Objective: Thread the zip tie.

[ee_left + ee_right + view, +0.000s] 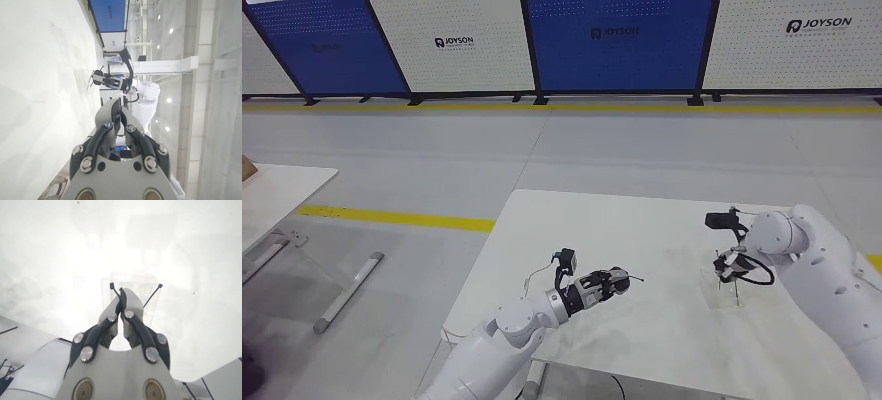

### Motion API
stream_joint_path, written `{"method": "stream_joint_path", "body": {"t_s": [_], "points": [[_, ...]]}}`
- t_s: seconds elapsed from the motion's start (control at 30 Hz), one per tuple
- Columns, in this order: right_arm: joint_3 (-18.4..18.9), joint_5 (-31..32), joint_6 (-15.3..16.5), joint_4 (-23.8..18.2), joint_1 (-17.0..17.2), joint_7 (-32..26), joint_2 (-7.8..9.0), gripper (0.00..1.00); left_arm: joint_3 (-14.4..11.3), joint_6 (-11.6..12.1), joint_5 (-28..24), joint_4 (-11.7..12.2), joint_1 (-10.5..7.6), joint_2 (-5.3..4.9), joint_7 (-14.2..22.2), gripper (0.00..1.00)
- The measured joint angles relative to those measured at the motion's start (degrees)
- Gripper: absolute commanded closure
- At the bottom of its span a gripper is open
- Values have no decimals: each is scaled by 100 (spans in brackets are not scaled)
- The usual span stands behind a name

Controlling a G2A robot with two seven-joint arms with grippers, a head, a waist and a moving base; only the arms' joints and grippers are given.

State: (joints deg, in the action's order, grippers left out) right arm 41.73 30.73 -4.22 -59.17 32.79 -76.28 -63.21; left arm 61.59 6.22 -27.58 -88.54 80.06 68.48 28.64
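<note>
Right gripper (120, 293): pads pressed together, clamped on a thin black plastic zip tie (114, 290). The tie's square head pokes out just past the fingertips and the rest of the strap runs between the pads. The gripper hangs directly over a clear rectangular acrylic holder (103, 294), tips at its open top. A second black zip tie (153, 294) leans tilted inside the holder, head up at the opposite corner, apart from the gripper. Holder stands on the right half of the white desk (662, 230), well in from the near edge. From the left wrist view, the held tie hangs across the right fingertips and runs down into the holder.

Left gripper (120, 104): pads together, only a hairline gap. From the top, a thin black strip (634, 278) sticks out of its tips, pointing toward the right arm. It looks like another zip tie but is too small to be sure. This gripper sits above the left half of the desk, turned sideways, well apart from the holder and the right gripper.
</note>
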Motion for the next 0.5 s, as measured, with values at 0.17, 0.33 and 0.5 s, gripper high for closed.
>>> {"method": "stream_joint_path", "body": {"t_s": [0.17,0.33,0.5], "points": [[1119,-33,21,-1358,968,-7,513,100,0,0,0,0,0,0,0,100],[1154,-36,28,-1383,980,-22,524,100,0,0,0,0,0,0,0,100],[1155,-36,27,-1385,987,-18,524,100,0,0,0,0,0,0,0,100]]}}
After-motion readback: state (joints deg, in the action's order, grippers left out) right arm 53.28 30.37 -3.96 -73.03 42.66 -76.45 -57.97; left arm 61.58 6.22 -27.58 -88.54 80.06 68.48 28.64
